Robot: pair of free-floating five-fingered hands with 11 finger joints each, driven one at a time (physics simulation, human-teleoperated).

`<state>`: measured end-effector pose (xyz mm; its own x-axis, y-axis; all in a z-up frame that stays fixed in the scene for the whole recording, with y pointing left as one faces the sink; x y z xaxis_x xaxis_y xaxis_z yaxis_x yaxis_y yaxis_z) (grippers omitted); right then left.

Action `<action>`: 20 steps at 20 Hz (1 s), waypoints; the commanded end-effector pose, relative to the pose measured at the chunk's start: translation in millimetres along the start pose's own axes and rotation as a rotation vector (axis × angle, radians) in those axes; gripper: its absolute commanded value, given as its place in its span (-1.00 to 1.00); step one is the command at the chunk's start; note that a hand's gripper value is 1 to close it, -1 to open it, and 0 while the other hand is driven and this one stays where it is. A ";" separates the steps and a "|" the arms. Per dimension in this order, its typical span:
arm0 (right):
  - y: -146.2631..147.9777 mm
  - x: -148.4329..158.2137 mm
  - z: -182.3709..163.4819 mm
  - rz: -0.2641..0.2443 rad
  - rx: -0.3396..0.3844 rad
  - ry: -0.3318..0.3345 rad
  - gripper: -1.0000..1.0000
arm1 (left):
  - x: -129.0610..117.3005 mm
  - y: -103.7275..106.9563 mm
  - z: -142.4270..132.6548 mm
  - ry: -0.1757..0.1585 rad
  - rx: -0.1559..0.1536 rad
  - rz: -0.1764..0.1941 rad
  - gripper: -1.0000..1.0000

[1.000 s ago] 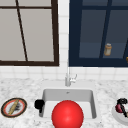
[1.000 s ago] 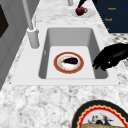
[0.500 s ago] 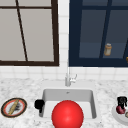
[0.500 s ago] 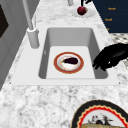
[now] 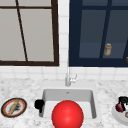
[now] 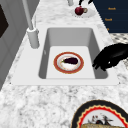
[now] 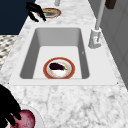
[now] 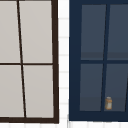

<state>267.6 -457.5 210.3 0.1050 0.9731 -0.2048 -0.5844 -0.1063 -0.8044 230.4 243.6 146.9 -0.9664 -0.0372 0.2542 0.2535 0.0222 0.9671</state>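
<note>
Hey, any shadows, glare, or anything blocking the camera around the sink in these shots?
Front view: a red sphere hides the front of the sink. Left side view: flat light, no glare; the basin walls shade grey; the left hand drops no visible shadow. Right side view: the right hand is a black silhouette.

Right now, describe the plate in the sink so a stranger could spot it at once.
Start at the white sink set in the marble counter, below the tap. On its floor lies a round plate carrying a dark eggplant. Its plain red-orange rim sets it apart from the black-rimmed plate left of the sink.
</note>
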 end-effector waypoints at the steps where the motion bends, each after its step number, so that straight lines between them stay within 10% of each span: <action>1: -2.0 2.2 4.5 -0.145 -0.048 -0.001 -1.00 | 0.0 0.0 0.0 0.000 0.000 0.000 0.00; 20: 61.1 10.7 -59.3 -0.055 -0.274 -0.040 -1.00 | 0.0 0.0 0.0 0.000 0.000 0.000 0.00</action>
<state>267.1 -461.4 143.1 0.1018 0.9847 -0.1414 -0.3498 -0.0977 -0.9317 230.4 243.6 146.9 -0.9664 -0.0372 0.2542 0.2535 0.0222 0.9671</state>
